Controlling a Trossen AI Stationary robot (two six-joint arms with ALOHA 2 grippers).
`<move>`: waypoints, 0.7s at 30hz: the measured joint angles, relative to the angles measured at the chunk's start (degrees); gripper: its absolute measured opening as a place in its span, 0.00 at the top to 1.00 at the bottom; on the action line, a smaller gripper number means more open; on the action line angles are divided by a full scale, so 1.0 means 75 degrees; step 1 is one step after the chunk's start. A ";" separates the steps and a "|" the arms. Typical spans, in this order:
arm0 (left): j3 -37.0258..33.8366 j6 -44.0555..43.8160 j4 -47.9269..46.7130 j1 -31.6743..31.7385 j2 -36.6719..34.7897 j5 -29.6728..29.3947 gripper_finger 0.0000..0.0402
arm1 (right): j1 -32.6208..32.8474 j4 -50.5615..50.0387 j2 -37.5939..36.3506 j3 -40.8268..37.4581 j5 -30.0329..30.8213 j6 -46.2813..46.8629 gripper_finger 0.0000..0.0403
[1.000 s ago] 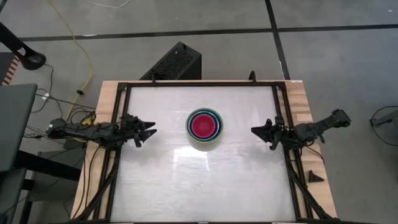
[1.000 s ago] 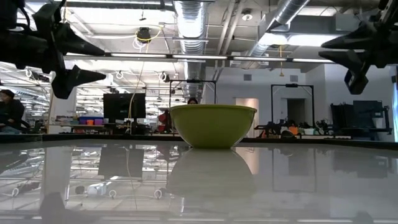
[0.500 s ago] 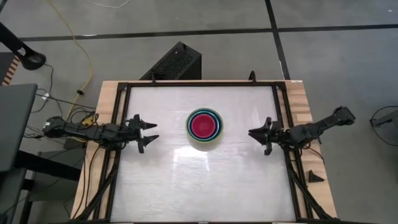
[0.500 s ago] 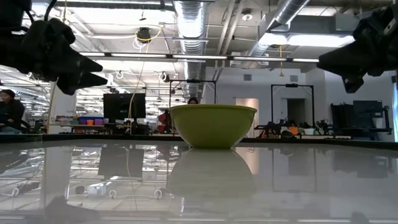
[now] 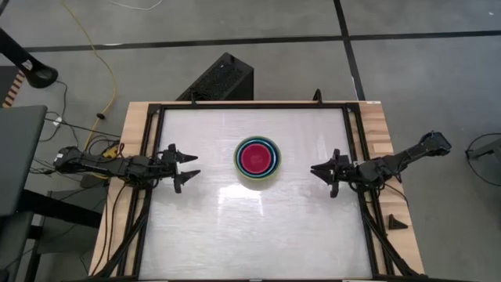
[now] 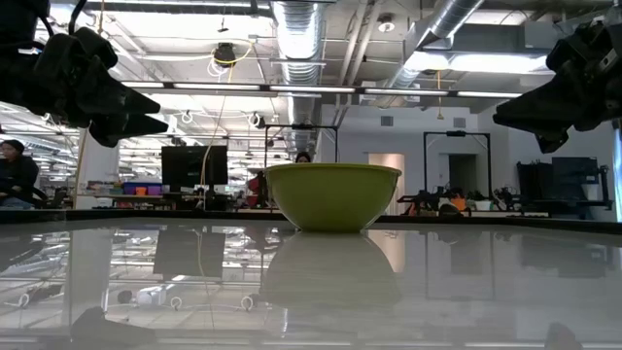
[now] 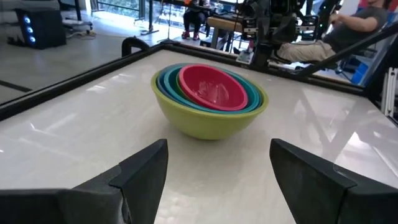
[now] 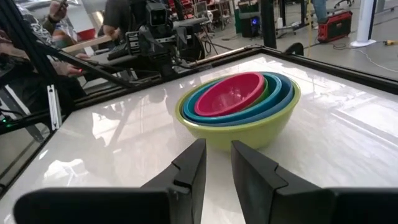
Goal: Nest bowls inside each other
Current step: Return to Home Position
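The bowls (image 5: 257, 157) stand nested in one stack at the middle of the white table. The olive-green one (image 6: 332, 197) is outermost and rests on its base. Blue and teal rims ring a magenta bowl (image 7: 210, 87) at the centre (image 8: 231, 92). My left gripper (image 5: 191, 166) hovers level near the table's left edge, open, pointing at the stack from well short of it (image 7: 217, 152). My right gripper (image 5: 319, 169) hovers level near the right edge and points at the stack. Its fingers stand a narrow gap apart with nothing between them (image 8: 217, 152).
A black rail frame (image 5: 153, 157) borders the table on its wooden base (image 5: 379, 125). A black box (image 5: 223, 78) sits on the floor beyond the far edge. In the wrist views, people and equipment show beyond the table. Bare tabletop (image 5: 250, 227) lies all around the stack.
Both grippers have rolled about their own pointing line while staying at their table edges. In the low view the left gripper's two fingers, earlier one above the other, now lie nearly side by side. The bowls have not moved.
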 joint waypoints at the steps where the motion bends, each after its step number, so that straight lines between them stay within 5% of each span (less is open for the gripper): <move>1: 0.0000 0.0029 0.0000 0.0000 0.0000 0.0000 0.33 | 0.0000 0.0000 0.0000 0.0000 -0.0002 0.0000 0.72; 21: -0.0003 0.0074 0.0000 0.0003 0.0000 -0.0011 0.33 | 0.0000 0.0009 -0.0003 -0.0006 0.0001 0.0003 0.72</move>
